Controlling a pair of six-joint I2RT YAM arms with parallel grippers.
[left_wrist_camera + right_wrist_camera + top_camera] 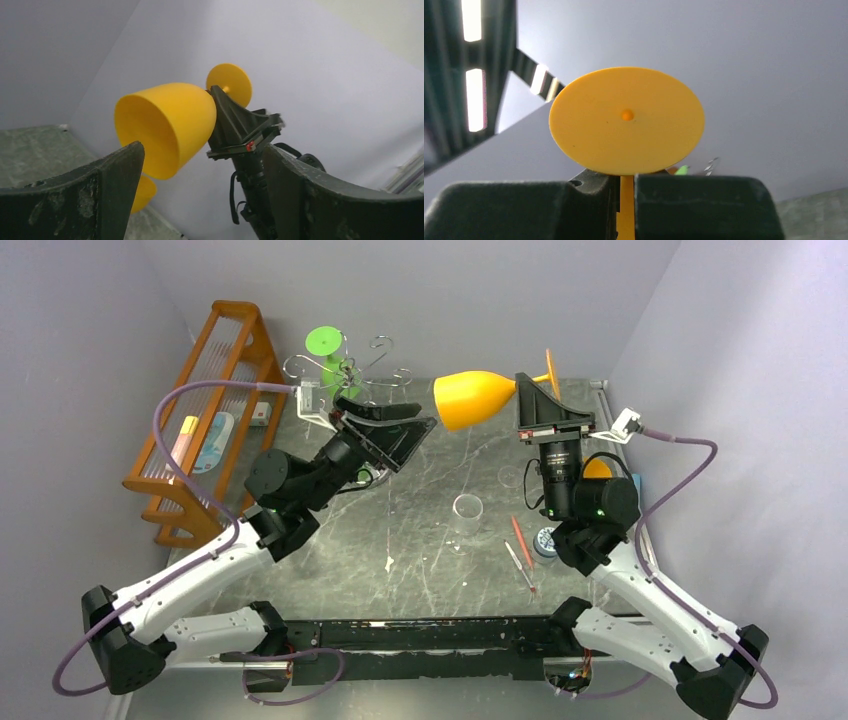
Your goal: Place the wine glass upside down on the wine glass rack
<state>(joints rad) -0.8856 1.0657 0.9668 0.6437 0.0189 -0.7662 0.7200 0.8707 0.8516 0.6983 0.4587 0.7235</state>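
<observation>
The right gripper (523, 386) is clamped on the stem of a yellow-orange plastic wine glass (474, 400) and holds it up in the air, well above the surface (430, 560). The glass lies on its side: its bowl points to the left, with the open mouth facing the left arm, and its round foot sticks out on the far side of the fingers. In the right wrist view the foot (626, 120) fills the middle of the frame as a flat disc. The thin stem runs down into the narrow slot between the two closed fingers of the right gripper (624, 192).

The left gripper (415, 425) is spread open and holds nothing. It hangs just beside the mouth of the bowl without touching it. From the left wrist camera the wine glass (167, 125) shows between and beyond the two dark fingers (100, 192), with the right gripper (235, 125) gripping it behind the bowl.

The wine glass rack (398, 376), a silver wire stand with curled hooks, stands at the far left of the surface, just behind the left gripper. A green glass (325, 341) hangs on it, foot uppermost. The yellow-orange glass is near the rack but apart from it.

An orange wooden slatted rack (215, 400) leans by the left wall. A clear tumbler (466, 512) stands mid-surface, and a red pen (521, 540) lies to its right.
</observation>
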